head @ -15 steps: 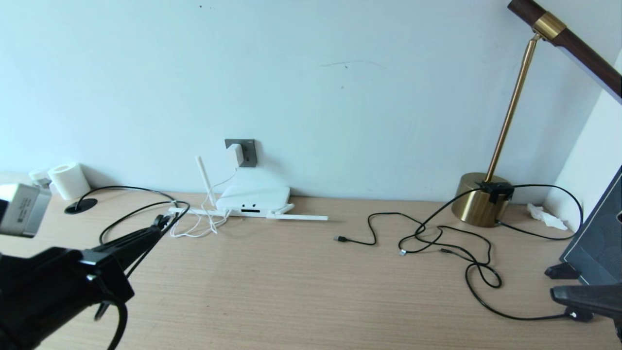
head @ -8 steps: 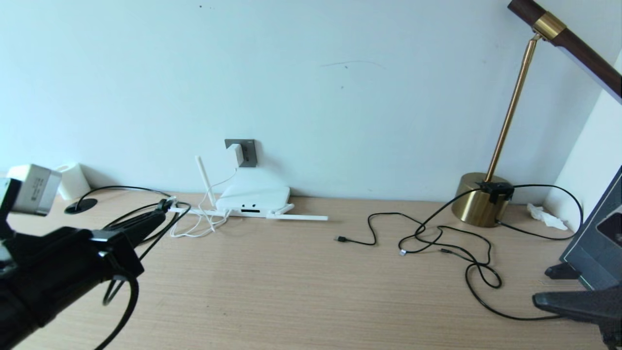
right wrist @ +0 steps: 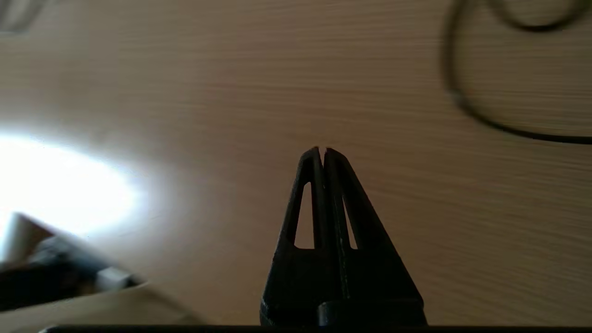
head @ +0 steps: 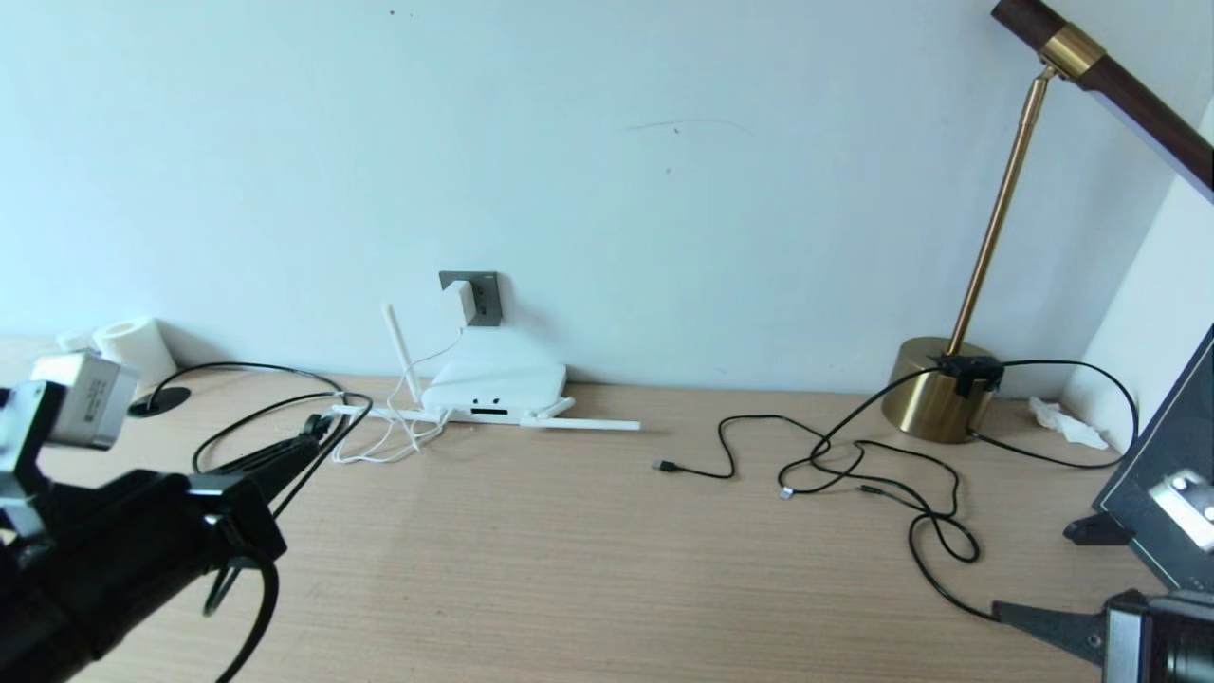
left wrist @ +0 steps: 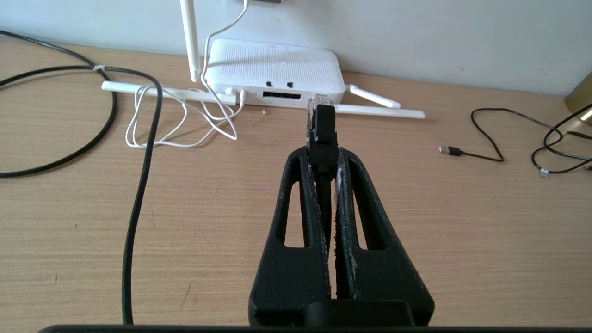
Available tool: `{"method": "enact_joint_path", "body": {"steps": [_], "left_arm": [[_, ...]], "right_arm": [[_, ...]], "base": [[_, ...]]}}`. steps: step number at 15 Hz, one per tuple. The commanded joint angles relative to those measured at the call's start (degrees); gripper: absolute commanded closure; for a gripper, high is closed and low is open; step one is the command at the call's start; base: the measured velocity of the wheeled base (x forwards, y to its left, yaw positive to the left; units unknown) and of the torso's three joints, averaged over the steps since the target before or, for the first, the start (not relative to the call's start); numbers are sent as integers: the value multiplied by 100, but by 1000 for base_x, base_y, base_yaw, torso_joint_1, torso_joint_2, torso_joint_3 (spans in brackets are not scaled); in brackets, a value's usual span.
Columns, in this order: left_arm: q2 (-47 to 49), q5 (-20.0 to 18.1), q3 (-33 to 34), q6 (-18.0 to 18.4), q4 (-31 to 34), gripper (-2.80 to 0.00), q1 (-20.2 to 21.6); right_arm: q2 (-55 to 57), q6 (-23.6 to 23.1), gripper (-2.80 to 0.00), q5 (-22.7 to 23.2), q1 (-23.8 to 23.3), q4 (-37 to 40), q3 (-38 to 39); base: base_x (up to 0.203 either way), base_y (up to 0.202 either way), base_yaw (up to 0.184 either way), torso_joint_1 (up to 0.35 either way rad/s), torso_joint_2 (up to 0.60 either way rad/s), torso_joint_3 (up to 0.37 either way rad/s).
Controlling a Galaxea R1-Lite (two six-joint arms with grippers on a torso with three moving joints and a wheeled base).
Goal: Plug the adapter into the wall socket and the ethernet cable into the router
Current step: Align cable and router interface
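Left gripper (left wrist: 323,159) clamps ethernet cable (left wrist: 322,125) near router (left wrist: 273,69).

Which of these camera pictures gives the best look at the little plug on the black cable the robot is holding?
The left wrist view: the ethernet cable plug sits pinched in the left hand, its clear tip pointing at the router ports. The head view shows only a tiny dark tip beyond that hand. The right wrist view shows none of it.

The left end effector (left wrist: 322,155) reaches over the tabletop's left part, fingers clamped on a black plug. The right end effector (right wrist: 322,151) hangs pressed together near the front right corner.
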Motion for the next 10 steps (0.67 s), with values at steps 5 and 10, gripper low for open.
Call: {"method": "enact_joint_path", "body": {"steps": [5, 10], "left_arm": [[-44, 38, 268, -19, -32, 0, 18], [-564, 400, 571, -2, -7, 0, 10]], "right_arm": [[-1417, -1653, 0, -2072, 153, -1834, 1879], [-4163, -2746, 0, -2072, 147, 73, 1773]], "base": [[0, 0, 0, 0, 0, 0], [0, 0, 0, 0, 0, 0]]}}
